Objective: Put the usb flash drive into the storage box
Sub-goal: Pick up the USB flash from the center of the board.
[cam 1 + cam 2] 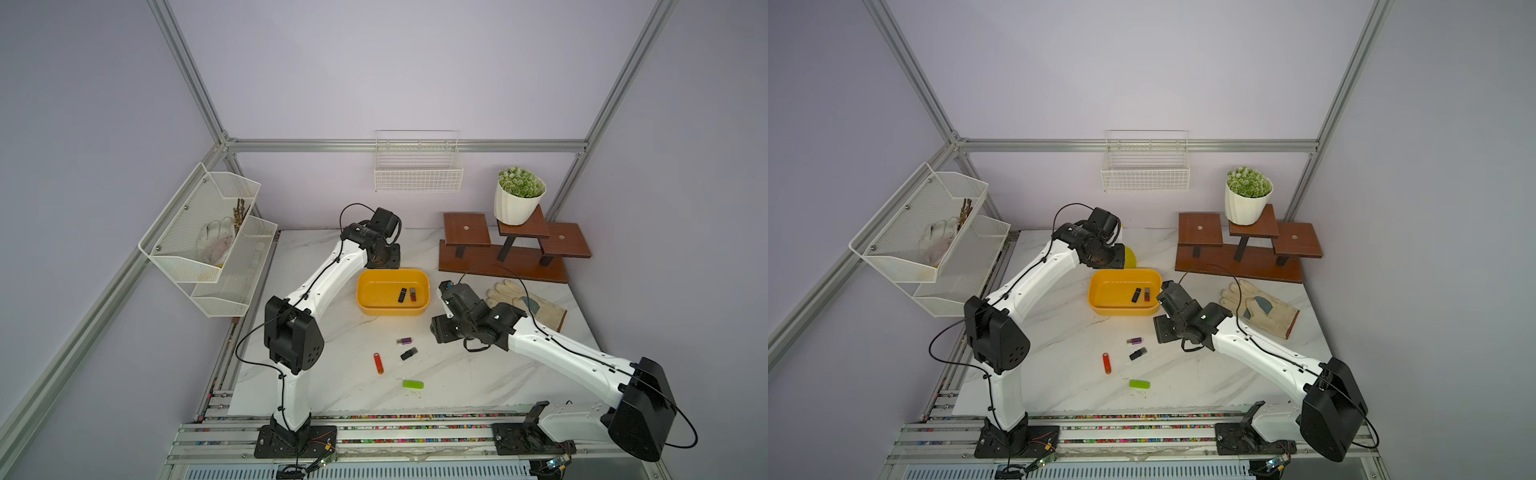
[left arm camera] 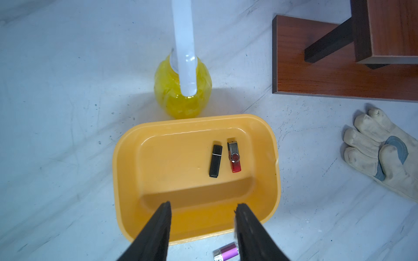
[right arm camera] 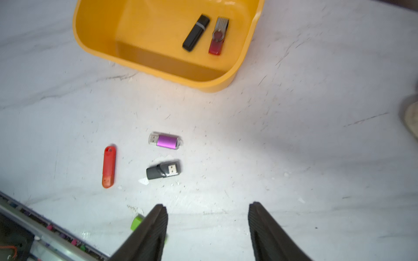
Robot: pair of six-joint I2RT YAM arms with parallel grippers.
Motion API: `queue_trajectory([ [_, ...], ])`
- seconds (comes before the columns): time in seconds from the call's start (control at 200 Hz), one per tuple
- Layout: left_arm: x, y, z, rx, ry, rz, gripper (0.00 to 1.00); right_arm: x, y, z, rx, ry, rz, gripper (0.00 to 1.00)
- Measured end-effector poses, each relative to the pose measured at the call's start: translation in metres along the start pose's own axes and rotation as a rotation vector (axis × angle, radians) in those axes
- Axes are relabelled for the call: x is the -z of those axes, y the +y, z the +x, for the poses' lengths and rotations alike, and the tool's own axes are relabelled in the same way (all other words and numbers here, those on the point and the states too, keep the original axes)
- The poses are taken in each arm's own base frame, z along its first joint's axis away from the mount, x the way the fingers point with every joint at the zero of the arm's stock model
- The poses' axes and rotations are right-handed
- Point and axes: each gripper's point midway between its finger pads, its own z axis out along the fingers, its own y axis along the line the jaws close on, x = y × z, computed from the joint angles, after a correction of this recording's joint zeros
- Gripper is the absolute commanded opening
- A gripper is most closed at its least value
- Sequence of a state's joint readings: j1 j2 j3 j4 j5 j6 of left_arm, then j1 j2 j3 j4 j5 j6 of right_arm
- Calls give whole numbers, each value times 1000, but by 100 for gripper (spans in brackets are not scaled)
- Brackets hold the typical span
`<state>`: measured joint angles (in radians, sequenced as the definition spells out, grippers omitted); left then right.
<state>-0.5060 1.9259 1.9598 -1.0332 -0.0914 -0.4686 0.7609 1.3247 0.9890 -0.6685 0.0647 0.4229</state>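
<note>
Storage box (image 2: 124, 180), left gripper (image 2: 202, 206) seemingly high above, jaws parted, elbow bent

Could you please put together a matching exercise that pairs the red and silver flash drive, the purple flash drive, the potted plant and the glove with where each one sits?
Things
1. red and silver flash drive
2. purple flash drive
3. potted plant
4. glove

Places
A. on the top step of the wooden stand
B. on the table, next to the dark grey flash drive
C. inside the yellow box
D. flat on the table, near the wooden stand

Pairs: 1-C, 2-B, 3-A, 4-D.
</note>
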Motion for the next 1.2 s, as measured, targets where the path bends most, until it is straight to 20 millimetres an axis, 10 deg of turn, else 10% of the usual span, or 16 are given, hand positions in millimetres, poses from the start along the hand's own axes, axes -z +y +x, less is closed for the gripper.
queue_trajectory([
  [0.525,30,63,112,37,143,-123,53,-39,69,89,210,216,-144,64],
  [1.2,26,77,134,70,167,-162,54,-74,86,130,372,342,-130,60],
])
